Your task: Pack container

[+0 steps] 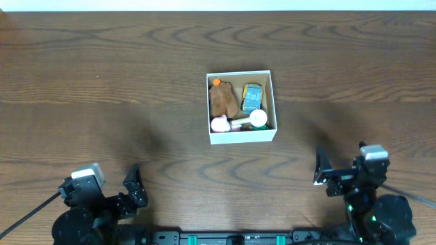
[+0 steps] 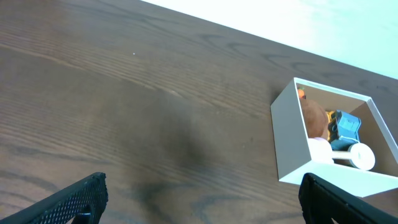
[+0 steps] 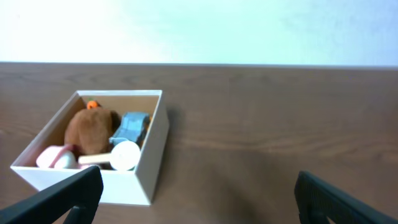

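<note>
The container (image 1: 242, 135) is a small white square box with a tan inside, at the table's middle. It holds a brown plush toy (image 1: 223, 99) with an orange bit, a blue and yellow toy (image 1: 252, 97), a pink and white toy (image 1: 219, 124) and a white round piece with a stick (image 1: 257, 119). The container also shows in the left wrist view (image 2: 290, 137) and the right wrist view (image 3: 151, 152). My left gripper (image 2: 199, 199) is open and empty at the near left. My right gripper (image 3: 198, 199) is open and empty at the near right. Both are well apart from the container.
The dark wooden table (image 1: 102, 82) runs to a pale far edge at the top. No other loose objects show on it. The arm bases (image 1: 88, 204) sit at the near edge.
</note>
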